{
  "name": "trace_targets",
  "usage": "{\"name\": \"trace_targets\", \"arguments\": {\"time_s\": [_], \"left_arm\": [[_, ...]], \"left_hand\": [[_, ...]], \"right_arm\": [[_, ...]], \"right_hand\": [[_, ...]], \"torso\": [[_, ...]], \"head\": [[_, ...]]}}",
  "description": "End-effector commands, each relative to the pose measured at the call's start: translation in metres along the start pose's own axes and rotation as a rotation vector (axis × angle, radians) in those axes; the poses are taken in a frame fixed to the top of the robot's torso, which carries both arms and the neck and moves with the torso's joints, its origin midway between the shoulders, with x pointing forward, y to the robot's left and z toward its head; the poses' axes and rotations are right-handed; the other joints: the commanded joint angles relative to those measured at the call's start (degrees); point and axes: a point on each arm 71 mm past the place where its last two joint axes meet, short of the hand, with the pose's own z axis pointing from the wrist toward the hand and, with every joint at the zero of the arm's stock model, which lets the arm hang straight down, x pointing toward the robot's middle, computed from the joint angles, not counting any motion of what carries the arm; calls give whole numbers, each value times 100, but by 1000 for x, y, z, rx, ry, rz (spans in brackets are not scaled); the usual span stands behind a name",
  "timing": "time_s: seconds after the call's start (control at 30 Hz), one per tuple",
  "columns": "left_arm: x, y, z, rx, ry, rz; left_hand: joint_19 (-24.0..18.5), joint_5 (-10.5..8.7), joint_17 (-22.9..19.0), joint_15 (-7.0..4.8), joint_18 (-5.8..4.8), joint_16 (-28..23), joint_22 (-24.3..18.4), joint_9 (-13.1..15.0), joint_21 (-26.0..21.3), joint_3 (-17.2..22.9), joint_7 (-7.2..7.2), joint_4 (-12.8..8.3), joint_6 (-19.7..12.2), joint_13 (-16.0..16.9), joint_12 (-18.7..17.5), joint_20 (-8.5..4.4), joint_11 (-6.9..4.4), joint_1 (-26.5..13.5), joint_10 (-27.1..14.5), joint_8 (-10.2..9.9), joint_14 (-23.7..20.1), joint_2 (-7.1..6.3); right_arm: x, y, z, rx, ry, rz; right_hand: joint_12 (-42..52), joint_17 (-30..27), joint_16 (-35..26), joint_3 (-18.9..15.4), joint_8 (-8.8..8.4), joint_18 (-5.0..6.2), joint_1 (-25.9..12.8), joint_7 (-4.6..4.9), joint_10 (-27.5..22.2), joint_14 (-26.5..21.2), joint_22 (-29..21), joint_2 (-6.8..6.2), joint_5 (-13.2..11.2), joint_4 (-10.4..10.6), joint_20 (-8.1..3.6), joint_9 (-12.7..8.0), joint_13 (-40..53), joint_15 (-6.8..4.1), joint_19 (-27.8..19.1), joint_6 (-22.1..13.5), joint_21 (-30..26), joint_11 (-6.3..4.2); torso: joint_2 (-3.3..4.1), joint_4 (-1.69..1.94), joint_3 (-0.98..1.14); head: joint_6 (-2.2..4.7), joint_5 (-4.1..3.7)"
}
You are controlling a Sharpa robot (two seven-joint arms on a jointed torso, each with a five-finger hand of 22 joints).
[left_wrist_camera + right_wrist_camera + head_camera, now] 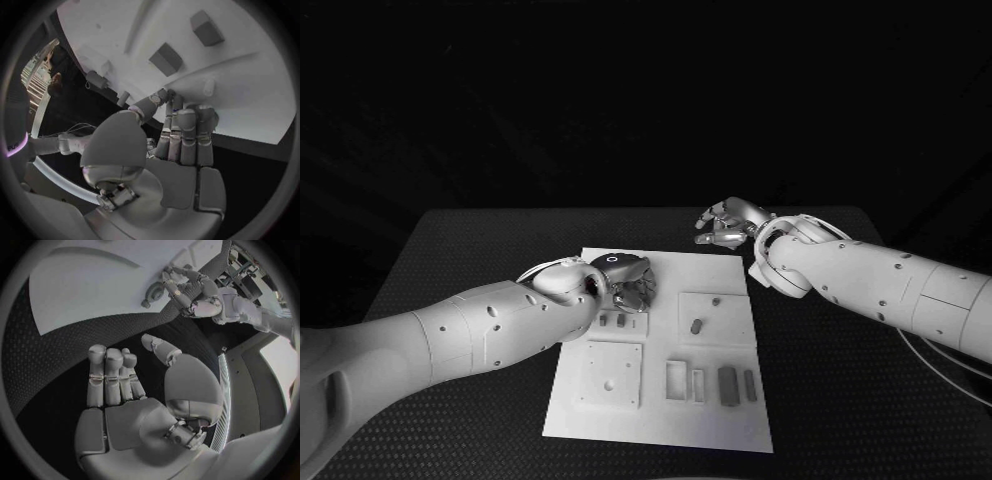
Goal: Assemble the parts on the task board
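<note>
Parts lay on the task board, just beyond the left hand fingertips, nearer it. Both hands were empty; the right hand hovered over the bench.

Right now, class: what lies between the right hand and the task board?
Only bare black table: in the head view the right hand hovers just off the task board, and the right wrist view shows the same bare stretch.

The head camera looks down on the task board; the left wrist camera views it close, from behind its hand, the right one across bare table.
</note>
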Motion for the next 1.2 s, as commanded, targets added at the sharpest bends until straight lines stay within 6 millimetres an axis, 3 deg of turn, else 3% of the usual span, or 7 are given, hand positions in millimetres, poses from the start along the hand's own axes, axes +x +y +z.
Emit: {"name": "trace_targets", "arguments": {"time_s": [0.03,0.3,0.63,1.2], "left_arm": [[11,3,-1,-25,63,20],[15,4,-2,-25,100,5],[14,1,-3,7,65,12],[9,4,-6,14,-30,-24]], "left_hand": [[16,8,-8,-12,555,27,63,-10,26,26,7,-31,34,4,26,-35,-14,22,34,25,15,35],[-10,10,-35,-37,528,54,45,-18,-6,58,-19,-87,108,27,55,-43,-42,67,122,68,53,56],[-18,85,-130,-183,469,56,18,43,-52,141,-173,-184,515,97,143,-93,-191,174,538,283,165,222],[34,146,-175,-219,455,40,3,57,-56,152,-191,-179,556,106,122,-130,-226,144,626,299,219,262]], "right_arm": [[1,1,0,-10,10,-4],[1,1,0,-11,10,-4],[1,1,0,-12,9,-4],[1,1,0,-13,6,-4]], "right_hand": [[32,-5,20,3,21,258,-46,90,-650,-48,103,12,35,-31,-28,-7,-7,-2,5,118,-24,95],[33,-6,20,3,22,258,-47,90,-650,-48,103,12,35,-31,-28,-7,-8,-2,5,119,-24,95],[35,-7,21,1,22,258,-50,90,-649,-48,103,11,34,-29,-28,-7,-9,-3,6,119,-24,95],[36,-7,22,1,22,258,-49,90,-649,-48,103,11,35,-29,-28,-7,-11,-3,6,119,-24,94]], "torso": [[0,-5,-5],[3,-13,5],[-2,2,-9],[-1,5,-13]], "head": [[2,5],[-11,1],[-24,-10],[-18,-9]]}}
